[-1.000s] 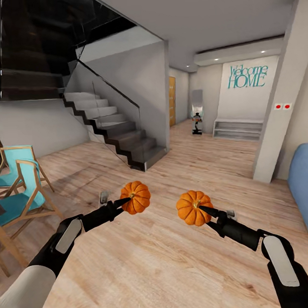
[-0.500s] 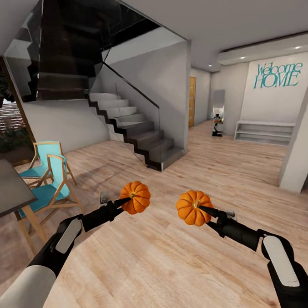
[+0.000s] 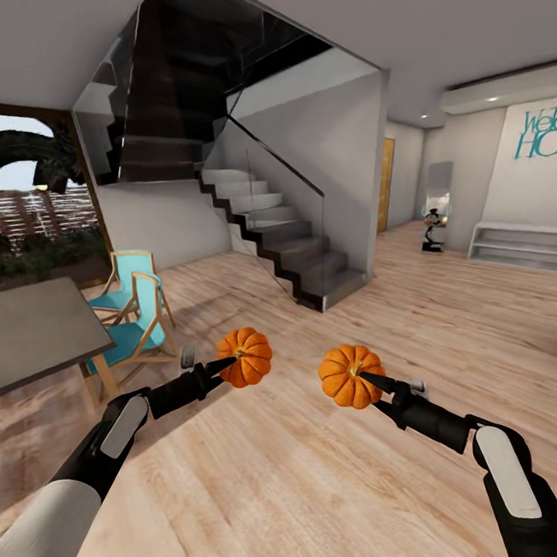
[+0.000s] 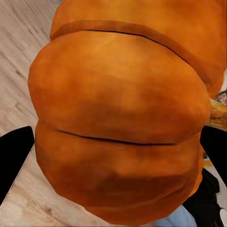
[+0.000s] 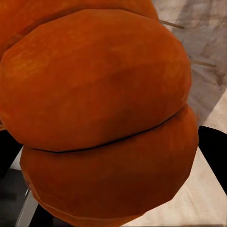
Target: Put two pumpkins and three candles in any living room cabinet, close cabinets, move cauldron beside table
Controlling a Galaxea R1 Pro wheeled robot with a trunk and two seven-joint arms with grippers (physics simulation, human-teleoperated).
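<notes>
two pumpkins carried mid-air over the wood floor [image 3: 323,473]: left pincer [image 3: 226,366] clamps one pumpkin [image 3: 245,357], right pincer [image 3: 367,378] the other pumpkin [image 3: 348,376]. risk: thin fingertip grips may slip while driving; left arm could clip the grey table [image 3: 34,330].

Both arms reach forward, low over floor, forearms angled inward toward each other. Left gripper [image 3: 234,361] clamped on pumpkin [image 3: 245,357], fingers level, pointing forward and right. Right gripper [image 3: 363,378] clamped on other pumpkin [image 3: 348,376], fingers pointing forward and left. Grippers held at near-equal height, apart. In wrist views, black fingertips [image 4: 16,161] flank left gripper's pumpkin on either side; same for right.
</notes>
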